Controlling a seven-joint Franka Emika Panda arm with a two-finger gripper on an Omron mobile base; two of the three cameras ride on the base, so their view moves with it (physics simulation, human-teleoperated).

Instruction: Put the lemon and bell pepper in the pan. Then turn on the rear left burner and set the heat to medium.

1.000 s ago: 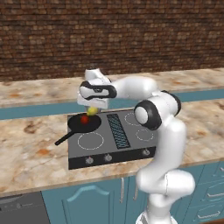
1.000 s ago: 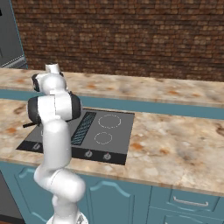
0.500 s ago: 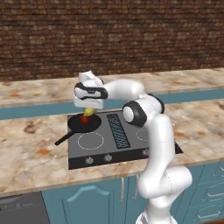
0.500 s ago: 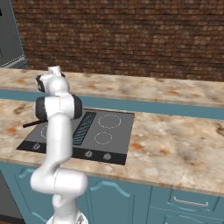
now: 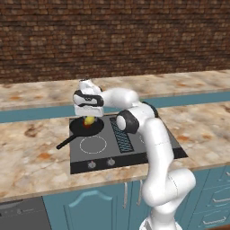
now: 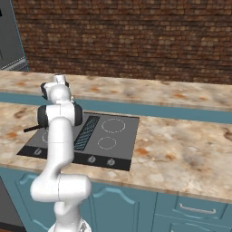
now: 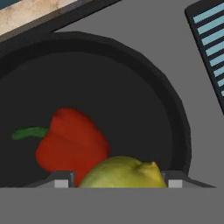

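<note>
We hold our tool [image 5: 90, 117] low over the round black shallow frying pan [image 5: 86, 128], which sits on the rear left zone of the dark grey flat cooktop [image 5: 134, 150] set into the speckled stone tabletop [image 5: 31, 152]. In the hand view the small yellow-green oval lemon [image 7: 123, 173] sits between our two finger tips, its pointed end to the right; we cannot tell whether the tips press on it or merely flank it. In the left base view the lemon [image 5: 89, 120] shows just under the tool, above the pan's floor. The glossy red bell pepper [image 7: 72, 144] lies inside the pan [image 7: 173, 113], its green stem pointing left, partly behind the lemon. The pan's long thin handle [image 5: 65, 143] reaches toward the front left, over the cooktop's edge.
</note>
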